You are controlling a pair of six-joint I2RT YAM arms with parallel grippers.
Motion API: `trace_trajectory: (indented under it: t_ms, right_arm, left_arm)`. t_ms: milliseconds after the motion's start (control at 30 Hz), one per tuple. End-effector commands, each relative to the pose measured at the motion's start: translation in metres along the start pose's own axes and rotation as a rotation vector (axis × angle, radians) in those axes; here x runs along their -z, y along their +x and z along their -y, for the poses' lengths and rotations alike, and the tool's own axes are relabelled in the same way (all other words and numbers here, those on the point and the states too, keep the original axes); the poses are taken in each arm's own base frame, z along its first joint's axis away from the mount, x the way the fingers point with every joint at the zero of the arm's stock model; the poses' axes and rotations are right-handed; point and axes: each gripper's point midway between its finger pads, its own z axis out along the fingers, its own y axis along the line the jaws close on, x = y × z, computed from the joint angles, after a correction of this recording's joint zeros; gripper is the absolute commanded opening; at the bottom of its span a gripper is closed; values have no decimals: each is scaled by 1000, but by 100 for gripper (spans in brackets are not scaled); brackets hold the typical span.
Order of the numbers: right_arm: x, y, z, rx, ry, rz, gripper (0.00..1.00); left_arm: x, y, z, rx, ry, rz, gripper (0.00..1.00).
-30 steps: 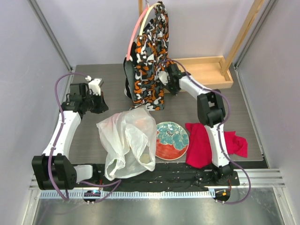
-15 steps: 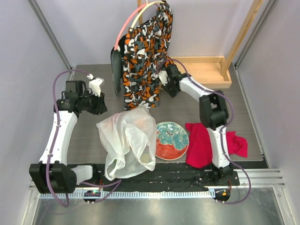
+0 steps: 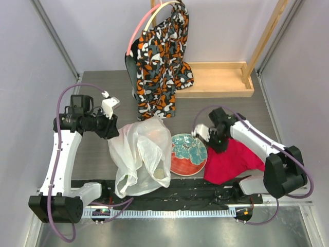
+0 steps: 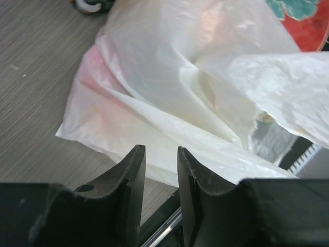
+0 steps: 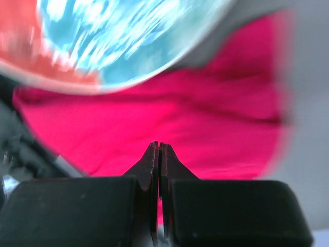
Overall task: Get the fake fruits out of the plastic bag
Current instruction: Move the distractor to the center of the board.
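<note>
The translucent white plastic bag (image 3: 140, 154) lies crumpled on the table at front centre and fills the left wrist view (image 4: 195, 82). The fake fruits show only as faint tints through the film: a peach-orange patch (image 3: 152, 135) and a yellowish one (image 3: 161, 174). No fruit shape is clear. My left gripper (image 3: 113, 131) is at the bag's upper left edge, its jaws (image 4: 161, 154) a little apart with nothing between them, just short of the film. My right gripper (image 3: 211, 139) is shut and empty (image 5: 160, 149) over the red cloth.
A red-and-teal floral plate (image 3: 188, 154) sits right of the bag, with the red cloth (image 3: 231, 159) beside it. An orange-black-white patterned cloth bag (image 3: 159, 67) hangs at the back. A wooden tray (image 3: 221, 80) lies at the back right.
My right arm left the hanging patterned bag and swung to the front over the red cloth. The patterned bag swung back. My left gripper moved toward the plastic bag's edge.
</note>
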Motion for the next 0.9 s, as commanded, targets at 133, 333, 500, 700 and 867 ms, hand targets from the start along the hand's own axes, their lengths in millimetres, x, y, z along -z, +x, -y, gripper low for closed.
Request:
trace_trajectory:
  t_ms: [133, 333, 500, 700, 867]
  right_arm:
    - [-36, 103, 1, 89, 24, -346, 1]
    - [-14, 155, 119, -210, 257, -467, 1]
    - [8, 193, 187, -462, 329, -497, 1]
    - [57, -9, 119, -356, -39, 67, 42]
    - [100, -140, 12, -91, -146, 339, 71]
  left_arm:
    - [23, -1, 49, -132, 195, -84, 58]
    - [27, 11, 60, -252, 215, -190, 66]
    - [50, 15, 75, -399, 251, -199, 78]
    - [59, 43, 72, -427, 217, -279, 80]
    - [41, 11, 21, -131, -158, -180, 85]
